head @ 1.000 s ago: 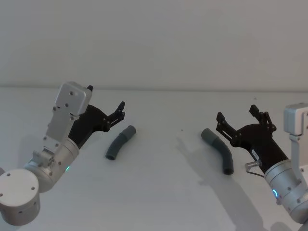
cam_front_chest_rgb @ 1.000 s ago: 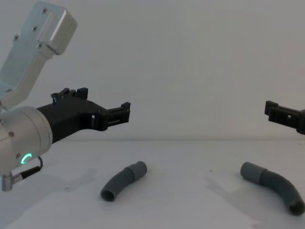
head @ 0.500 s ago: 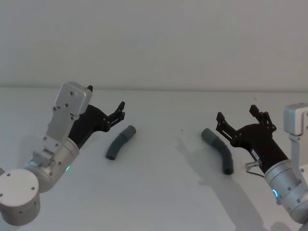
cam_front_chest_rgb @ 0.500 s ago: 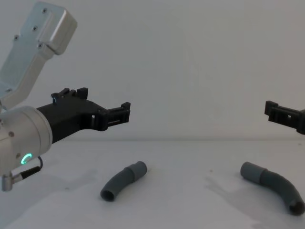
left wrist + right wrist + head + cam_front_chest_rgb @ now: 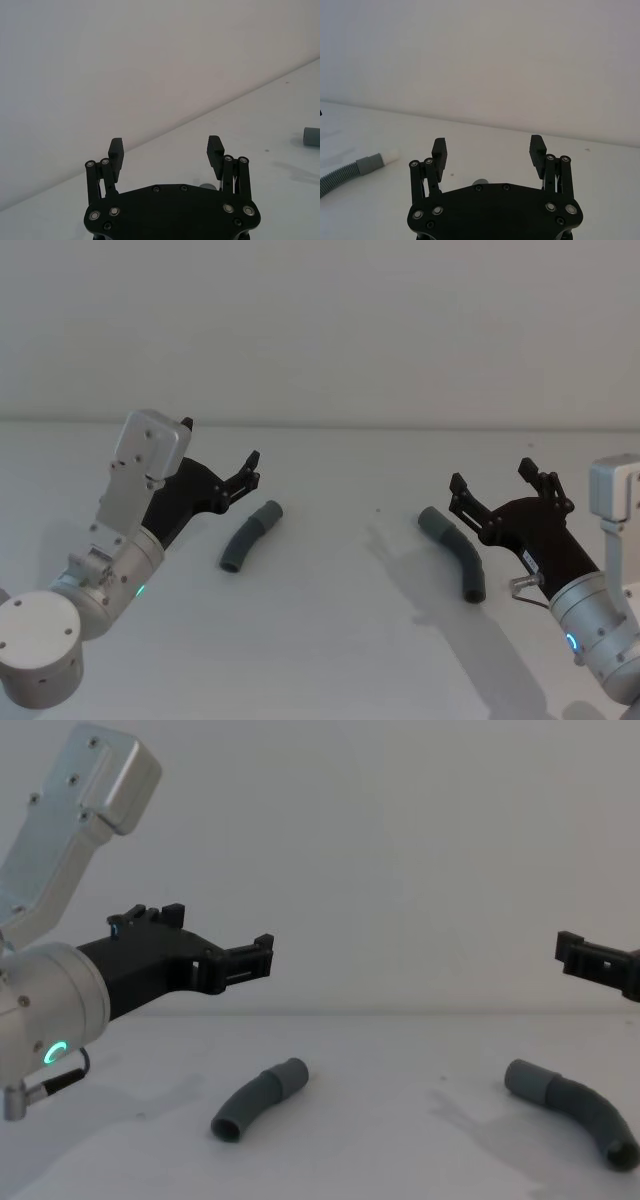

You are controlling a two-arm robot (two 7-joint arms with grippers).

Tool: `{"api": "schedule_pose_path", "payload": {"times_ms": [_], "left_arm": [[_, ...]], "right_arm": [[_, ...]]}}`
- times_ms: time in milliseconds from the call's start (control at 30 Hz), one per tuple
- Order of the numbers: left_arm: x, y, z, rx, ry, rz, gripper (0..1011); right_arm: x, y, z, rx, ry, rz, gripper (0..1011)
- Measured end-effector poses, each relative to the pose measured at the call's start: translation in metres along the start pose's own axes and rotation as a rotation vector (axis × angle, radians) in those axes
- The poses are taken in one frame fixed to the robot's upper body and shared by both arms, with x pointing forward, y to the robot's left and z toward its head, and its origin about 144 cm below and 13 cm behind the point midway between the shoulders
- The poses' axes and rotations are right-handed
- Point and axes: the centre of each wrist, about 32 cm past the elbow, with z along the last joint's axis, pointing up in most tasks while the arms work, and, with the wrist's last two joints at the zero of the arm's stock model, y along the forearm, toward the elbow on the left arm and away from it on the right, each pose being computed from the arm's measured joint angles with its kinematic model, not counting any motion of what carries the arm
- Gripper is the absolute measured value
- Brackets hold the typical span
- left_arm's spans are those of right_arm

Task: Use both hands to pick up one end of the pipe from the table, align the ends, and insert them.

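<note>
Two short curved dark-grey pipe pieces lie apart on the white table. The left piece lies just right of my left gripper, which hovers above the table, open and holding nothing. The right piece lies beside and below my right gripper, also open and raised. In the right wrist view, past the open gripper, one ribbed piece shows its grey cuff. The left wrist view has the open gripper and a grey cuff at the edge.
A plain pale wall rises behind the table's far edge. Bare tabletop separates the two pieces.
</note>
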Motion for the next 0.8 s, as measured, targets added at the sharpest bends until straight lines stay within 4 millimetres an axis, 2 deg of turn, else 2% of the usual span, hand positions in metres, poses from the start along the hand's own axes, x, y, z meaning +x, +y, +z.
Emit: {"api": "schedule_pose_path", "payload": {"times_ms": [800], "left_arm": [[0.0001,0.0000,0.0000,0.001,0.000,0.000,1001]], "right_arm": [[0.0000,0.0000,0.0000,0.000,0.000,0.000,1001]]}}
